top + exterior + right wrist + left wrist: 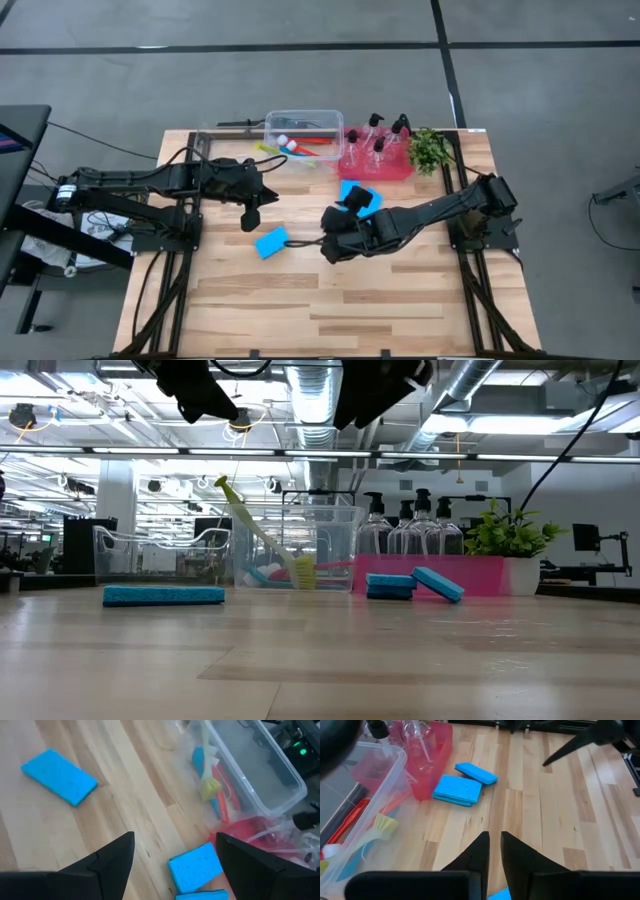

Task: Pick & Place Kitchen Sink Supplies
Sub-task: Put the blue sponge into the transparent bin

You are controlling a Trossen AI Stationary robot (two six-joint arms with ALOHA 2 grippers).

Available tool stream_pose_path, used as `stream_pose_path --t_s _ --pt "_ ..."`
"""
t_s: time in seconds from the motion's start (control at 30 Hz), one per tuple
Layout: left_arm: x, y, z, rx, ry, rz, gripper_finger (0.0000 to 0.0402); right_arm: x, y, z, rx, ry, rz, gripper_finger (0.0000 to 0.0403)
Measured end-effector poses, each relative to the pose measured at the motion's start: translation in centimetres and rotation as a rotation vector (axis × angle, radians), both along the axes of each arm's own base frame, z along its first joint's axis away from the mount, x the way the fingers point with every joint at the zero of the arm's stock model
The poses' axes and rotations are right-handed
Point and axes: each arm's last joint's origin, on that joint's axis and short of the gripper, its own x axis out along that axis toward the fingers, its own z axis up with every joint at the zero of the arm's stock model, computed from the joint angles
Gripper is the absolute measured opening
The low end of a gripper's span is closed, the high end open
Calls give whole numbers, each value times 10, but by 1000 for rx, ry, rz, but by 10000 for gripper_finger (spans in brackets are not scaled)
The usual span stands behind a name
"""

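Left gripper [492, 851] jaws narrow, empty, above lone sponge [270, 241]; right gripper [175, 852] jaws wide, empty, near two stacked sponges [360, 197].

Four blue sponges [271, 242] on table

On the counter [320, 660] one blue sponge [163, 595] lies flat, well apart from two more [412, 584] stacked and one leaning by the red tray [480, 574]. Pump bottles [405, 528] stand in the tray, brushes [262, 540] in the clear tub [335, 545], a plant [510, 532] beside.

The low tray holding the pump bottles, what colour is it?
Translucent red-pink plastic tray; the high view shows it best.
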Motion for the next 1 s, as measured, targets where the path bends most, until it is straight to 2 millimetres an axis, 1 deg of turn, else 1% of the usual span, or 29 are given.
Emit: stream_pose_path --t_s 0.23,0.4,0.5,0.6,0.67,0.83,0.93,1.0 --pt "0 0 -1 -32 5 22 47 0 -6 -1 -48 67 36 272" --pt "-1 -1 -1 -65 4 42 47 -11 -15 0 -71 120 12 272" --pt "-1 -4 -11 -124 26 69 47 -28 -18 -8 -87 114 -36 271" --pt "-3 -6 -26 -185 68 106 47 -55 -23 -19 -55 98 -76 270" --pt "-4 -9 -34 -220 90 105 47 -75 -27 -23 -25 61 -100 270" --pt "-6 -20 -44 -316 112 97 47 -118 -31 -20 49 -79 -95 270" --pt "-5 -33 -45 -355 103 65 47 -135 -32 -17 76 -140 -71 270" --pt "-4 -44 -46 -373 98 26 47 -142 -33 -16 83 -154 -59 270"
